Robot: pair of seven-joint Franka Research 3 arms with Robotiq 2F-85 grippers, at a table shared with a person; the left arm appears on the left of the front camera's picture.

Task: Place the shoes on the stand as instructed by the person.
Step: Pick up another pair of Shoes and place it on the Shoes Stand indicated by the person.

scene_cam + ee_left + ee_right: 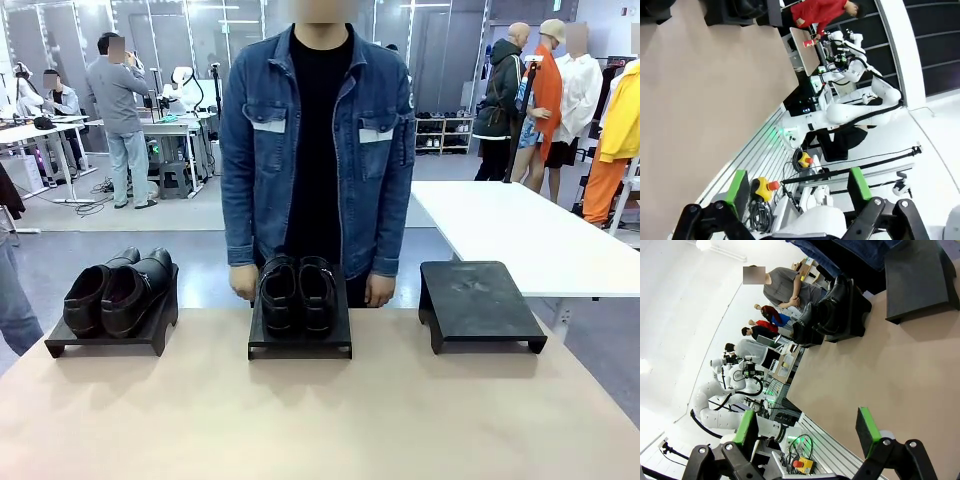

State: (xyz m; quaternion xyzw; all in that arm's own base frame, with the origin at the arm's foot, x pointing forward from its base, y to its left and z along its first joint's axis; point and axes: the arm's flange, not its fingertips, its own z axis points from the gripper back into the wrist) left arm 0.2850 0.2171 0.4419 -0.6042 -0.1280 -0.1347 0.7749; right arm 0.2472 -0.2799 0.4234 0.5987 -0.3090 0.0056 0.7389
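Right now three black stands sit in a row near the far edge of the tan counter, seen from the front. Left stand carries one pair of glossy black shoes, toes angled toward pic right & away from the camera. Middle stand carries the second pair, side by side, toes pointing away from the robot. Right stand has a bare, dusty top.

Person in a blue denim jacket over a black shirt stands at the far side, directly behind the middle stand. Both hands hang down by the counter edge: one hand just beside the middle stand's left rear corner, other hand just beside its right rear corner. Can't tell if either touches the stand.

Left pincer, left wrist view: released, green pads wide apart, nothing between them, hanging off the counter's near edge w/ robot base & cabling beyond.

Right pincer, right wrist view: also released, pads spread, nothing held. Same view shows a shoe pair on its stand & the bare stand farther off on the counter, well apart from the pads.
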